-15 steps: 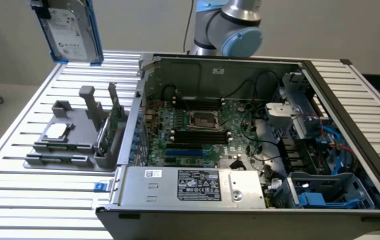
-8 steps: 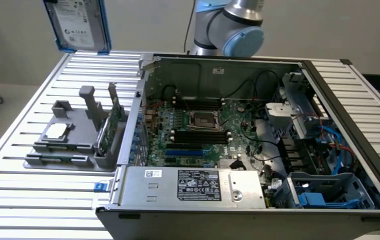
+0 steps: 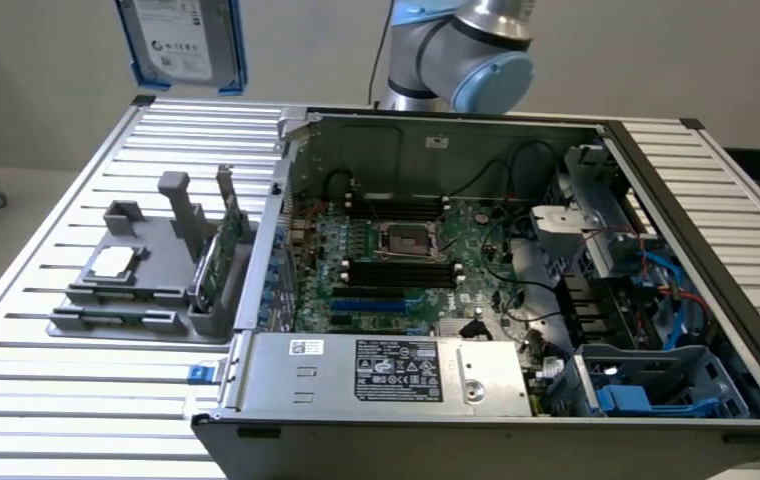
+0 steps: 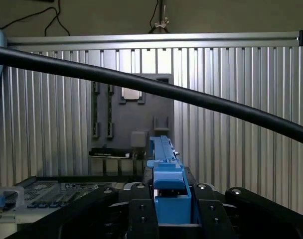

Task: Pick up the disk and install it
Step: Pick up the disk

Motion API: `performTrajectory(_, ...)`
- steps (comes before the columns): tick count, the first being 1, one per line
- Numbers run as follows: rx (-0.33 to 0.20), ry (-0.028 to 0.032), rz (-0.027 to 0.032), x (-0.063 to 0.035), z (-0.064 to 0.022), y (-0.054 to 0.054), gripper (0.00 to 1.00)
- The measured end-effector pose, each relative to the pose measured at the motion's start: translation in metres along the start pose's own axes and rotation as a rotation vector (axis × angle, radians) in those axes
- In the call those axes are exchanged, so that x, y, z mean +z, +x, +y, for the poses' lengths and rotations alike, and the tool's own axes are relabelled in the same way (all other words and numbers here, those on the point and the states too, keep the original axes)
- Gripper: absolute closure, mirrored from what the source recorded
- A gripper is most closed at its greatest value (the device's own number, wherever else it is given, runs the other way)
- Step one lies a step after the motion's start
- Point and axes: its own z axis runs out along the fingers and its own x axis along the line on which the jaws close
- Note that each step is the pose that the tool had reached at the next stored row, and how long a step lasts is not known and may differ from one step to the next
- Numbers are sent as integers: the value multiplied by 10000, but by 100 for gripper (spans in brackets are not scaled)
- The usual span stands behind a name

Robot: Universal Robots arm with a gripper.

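Note:
The disk [image 3: 183, 40], silver-grey with a white label and a blue carrier frame, hangs upright in the air above the table's far corner, at the exterior view's left. In the wrist view I look along the disk's blue edge [image 4: 166, 174], which stands between the two black fingers [image 4: 141, 214] of my gripper [image 4: 169, 211]. The gripper is shut on the disk. The arm's blue-capped joint [image 3: 474, 60] rises behind the open computer case [image 3: 313, 180].
A grey holder block [image 3: 140, 290] left of the case carries a small silver chip [image 3: 113, 262] and an upright green card [image 3: 227, 260]. Blue drive bays [image 3: 660, 385] sit at the case's near right corner. A black cable [image 4: 201, 99] crosses the wrist view. The table [image 3: 60, 200] is ribbed aluminium.

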Motion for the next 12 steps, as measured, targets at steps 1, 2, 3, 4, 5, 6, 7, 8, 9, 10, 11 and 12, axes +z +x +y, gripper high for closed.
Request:
performTrajectory(1,-1,-5,1,-20,-47,13,67)
performTrajectory(2,-1,-9,1,-39,-91,24,67)
performTrajectory(3,0,-14,2,-57,-134,35,67)
performTrajectory(4,0,-18,3,-76,-178,45,67)
performTrajectory(5,-1,-21,3,-94,-222,55,67)
performTrajectory(6,-1,-24,3,-113,-269,65,67)
performTrajectory(7,0,-26,2,-129,-313,74,67)
performTrajectory(8,-2,-28,1,-141,-357,85,67)
performTrajectory(9,-2,-34,2,-152,-400,97,67)
performTrajectory(10,-1,-42,3,-161,-443,110,67)
performTrajectory(11,-1,-49,3,-169,-485,123,67)
performTrajectory(12,-2,-57,3,-176,-529,139,67)
